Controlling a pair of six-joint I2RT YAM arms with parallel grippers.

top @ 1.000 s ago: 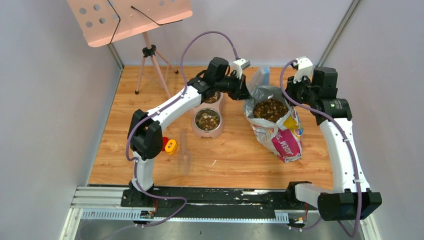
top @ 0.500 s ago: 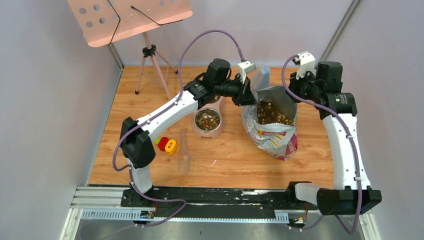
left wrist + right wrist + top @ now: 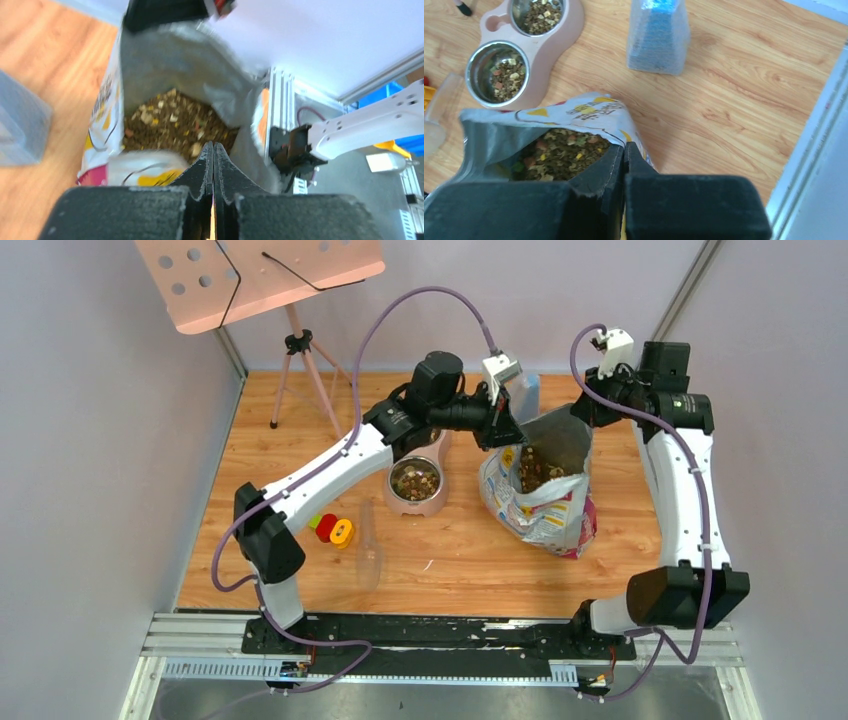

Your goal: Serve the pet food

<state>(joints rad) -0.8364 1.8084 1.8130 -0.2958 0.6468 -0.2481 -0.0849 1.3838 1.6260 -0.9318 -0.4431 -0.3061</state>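
Both clenched on rim of the bag (image 3: 548, 523), left hand (image 3: 213, 148), right hand (image 3: 624, 149) (opposite sides), pet food (image 3: 558, 154) inside.

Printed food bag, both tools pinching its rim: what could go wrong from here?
1. The left tool and right tool grip only the thin rim of the white, yellow and pink printed foil bag; it may slip or tear under the load.
2. Its mouth gapes, so tilting could dump brown kibble past the pink double bowl, whose cups already hold food.
3. The clear plastic container stands close behind and could be knocked.
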